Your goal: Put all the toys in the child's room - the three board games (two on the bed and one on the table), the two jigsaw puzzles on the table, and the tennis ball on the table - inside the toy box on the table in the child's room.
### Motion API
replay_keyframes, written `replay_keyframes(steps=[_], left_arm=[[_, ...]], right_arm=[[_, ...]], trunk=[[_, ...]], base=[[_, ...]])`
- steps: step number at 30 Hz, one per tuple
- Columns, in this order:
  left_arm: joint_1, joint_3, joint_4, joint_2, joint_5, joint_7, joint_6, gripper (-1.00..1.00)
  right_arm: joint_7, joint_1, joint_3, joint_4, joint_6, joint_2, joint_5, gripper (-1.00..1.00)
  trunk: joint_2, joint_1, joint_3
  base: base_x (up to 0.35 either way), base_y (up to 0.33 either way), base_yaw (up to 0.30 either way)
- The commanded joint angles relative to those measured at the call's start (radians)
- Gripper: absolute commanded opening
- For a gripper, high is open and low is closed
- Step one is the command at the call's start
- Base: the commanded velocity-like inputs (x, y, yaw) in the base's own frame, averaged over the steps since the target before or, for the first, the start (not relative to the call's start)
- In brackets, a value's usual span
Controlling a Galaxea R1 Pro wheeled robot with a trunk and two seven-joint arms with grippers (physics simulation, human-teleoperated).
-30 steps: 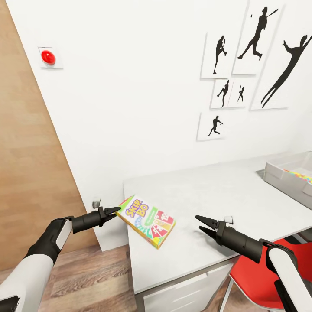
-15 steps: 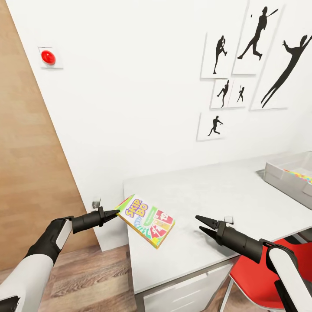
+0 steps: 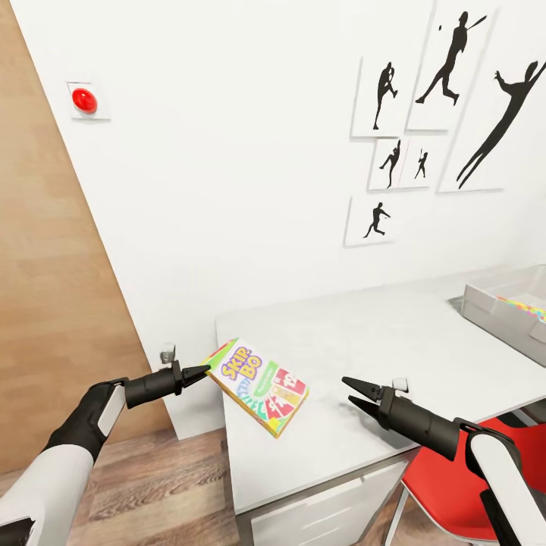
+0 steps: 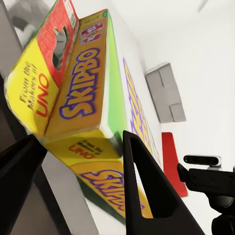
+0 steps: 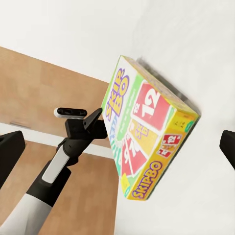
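Head view, lower centre: Skip-Bo board game (image 3: 258, 387) lies on the pale tabletop (image 3: 394, 341) at its left edge, one end tilted up off the surface and sticking past the tabletop edge. Left pincer (image 3: 202, 371), lower left of frame, pinches the box's raised corner; in the left wrist view the Skip-Bo box (image 4: 83, 98) sits between the two dark fingers (image 4: 147, 191), jaws pressed onto it. Right pincer (image 3: 351, 393), lower right of centre, hangs over the tabletop with fingers spread, holding nothing, well apart from the box. Grey toy box (image 3: 500, 307) at the right edge, with colourful puzzle sheet (image 3: 528, 306) inside. Red chair (image 3: 447, 485) at lower right. Silhouette pictures (image 3: 447, 114) on the white wall, upper right.
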Motion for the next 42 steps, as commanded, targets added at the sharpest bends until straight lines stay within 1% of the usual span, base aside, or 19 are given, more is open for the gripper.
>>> replay_keyframes(steps=[1, 10, 14, 18, 25, 31, 33, 35, 42], left_arm=[[-0.001, 0.001, 0.0, 0.001, 0.004, -0.002, 0.007, -1.0], [0.0, 0.002, 0.0, 0.008, 0.004, -0.004, 0.007, -1.0], [-0.001, 0.001, 0.0, 0.009, 0.003, -0.034, 0.008, -1.0], [-0.001, 0.001, 0.0, 0.009, 0.003, -0.053, 0.008, -1.0], [0.0, 0.001, 0.0, 0.009, 0.001, -0.058, 0.014, -1.0], [0.0, 0.0, -0.004, 0.009, -0.002, -0.057, 0.064, -1.0], [-0.001, -0.001, -0.012, 0.01, -0.004, -0.057, 0.09, -1.0], [-0.001, -0.001, -0.02, 0.015, -0.004, -0.058, 0.111, -1.0], [-0.001, 0.001, -0.034, 0.072, -0.001, -0.06, 0.166, -1.0]], right_arm=[[0.01, -0.001, -0.001, 0.0, 0.004, 0.0, 0.01, 1.0], [0.01, 0.0, -0.001, 0.0, 0.004, 0.001, 0.01, 1.0], [0.01, 0.0, -0.001, 0.0, 0.004, 0.001, 0.01, 1.0], [0.01, 0.0, -0.001, 0.0, 0.004, 0.001, 0.01, 1.0], [0.01, 0.001, -0.002, 0.0, 0.004, 0.001, 0.01, 1.0], [0.012, 0.001, -0.002, 0.0, 0.004, 0.002, 0.01, 1.0], [0.012, 0.001, -0.002, 0.0, 0.003, 0.003, 0.01, 1.0], [0.012, 0.001, -0.002, 0.0, 0.003, 0.003, 0.01, 1.0], [0.013, 0.001, -0.002, 0.0, 0.002, 0.005, 0.01, 1.0]], trunk=[[0.0, 0.0, -0.001], [0.0, 0.0, -0.001], [0.0, 0.0, -0.001], [0.028, -0.015, 0.012], [0.077, -0.042, 0.034], [0.119, -0.065, 0.052], [0.133, -0.073, 0.059], [0.133, -0.073, 0.059], [0.182, -0.1, 0.081]], base=[[0.0, 0.0, 0.0], [0.0, 0.0, 0.0], [0.0, 0.0, 0.0], [0.0, 0.0, 0.0], [0.0, 0.0, 0.0], [0.0, 0.0, 0.0], [0.0, 0.0, 0.0], [0.0, 0.0, 0.0], [0.0, 0.0, 0.0]])
